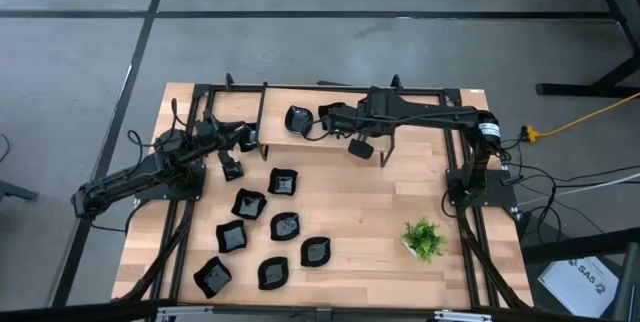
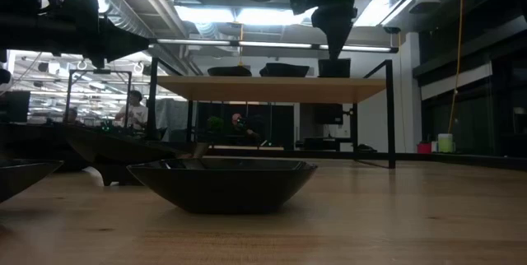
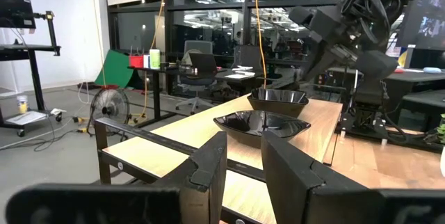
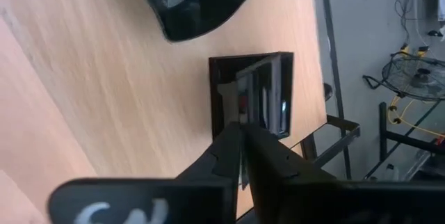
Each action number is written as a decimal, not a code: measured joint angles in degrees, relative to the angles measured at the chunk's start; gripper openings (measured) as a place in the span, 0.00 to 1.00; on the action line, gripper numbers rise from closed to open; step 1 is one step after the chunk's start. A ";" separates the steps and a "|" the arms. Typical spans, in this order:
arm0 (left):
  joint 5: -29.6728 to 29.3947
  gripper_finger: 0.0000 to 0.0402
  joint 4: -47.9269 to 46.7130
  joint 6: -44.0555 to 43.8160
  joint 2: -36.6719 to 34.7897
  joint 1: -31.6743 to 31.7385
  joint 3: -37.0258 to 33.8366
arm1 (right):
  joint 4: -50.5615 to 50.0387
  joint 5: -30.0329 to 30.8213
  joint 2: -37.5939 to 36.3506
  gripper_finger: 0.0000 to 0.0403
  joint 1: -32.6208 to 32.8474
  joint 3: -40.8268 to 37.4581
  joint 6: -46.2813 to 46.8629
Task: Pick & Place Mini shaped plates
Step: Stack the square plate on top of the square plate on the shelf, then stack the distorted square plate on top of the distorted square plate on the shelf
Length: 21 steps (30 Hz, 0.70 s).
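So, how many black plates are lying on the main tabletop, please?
9, all left of centre: two plates by the left gripper, one near the shelf, four staggered mid-table, two by the front edge. One is partly hidden under the left gripper.

A small glossy black square dish (image 4: 252, 93) is seen lying on a light wooden shelf board (image 4: 90, 99), with the right gripper (image 4: 241, 135) nearly closed over its near rim. A larger curved black dish (image 4: 201, 1) is set just beside it.

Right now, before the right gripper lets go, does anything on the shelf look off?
Nothing spilled or broken. The square plate pinched by the right gripper sits close to the edge of the shelf, so it is worth watching.
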 joint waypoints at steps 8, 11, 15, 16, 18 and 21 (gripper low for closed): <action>0.02 0.21 -0.01 0.00 0.00 0.01 0.00 | 2.17 0.52 0.00 0.17 0.00 0.00 -0.09; 0.01 0.21 -0.01 0.02 0.00 -0.01 -0.02 | 2.17 0.51 -0.02 0.22 0.00 0.00 0.09; 0.00 0.21 -0.01 0.02 0.00 0.01 -0.02 | 2.17 -1.11 -0.02 0.28 0.11 0.00 2.70; 0.01 0.21 0.00 0.00 0.00 0.00 0.00 | 2.17 -2.45 -0.02 0.30 0.13 0.00 3.26; 0.00 0.21 0.00 0.03 0.00 0.01 -0.01 | 2.27 -5.97 -0.01 0.32 0.35 0.00 4.35; 0.00 0.21 -0.01 0.00 0.00 0.00 -0.01 | 3.36 -8.86 -0.02 0.34 1.49 0.00 5.28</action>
